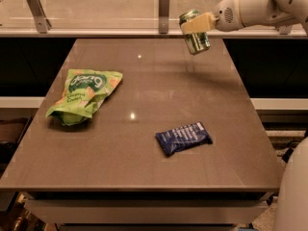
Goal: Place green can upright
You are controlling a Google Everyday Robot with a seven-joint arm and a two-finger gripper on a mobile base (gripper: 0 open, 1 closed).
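gripper: we see it [194, 25] at upper right, clamped on the green can [198, 41]
green can: we note it held above the table [159, 85], far right part, tilted
snack bag [84, 96]: green, lying left
blue wrapper [184, 137]: 1, front right, well apart from snack bag
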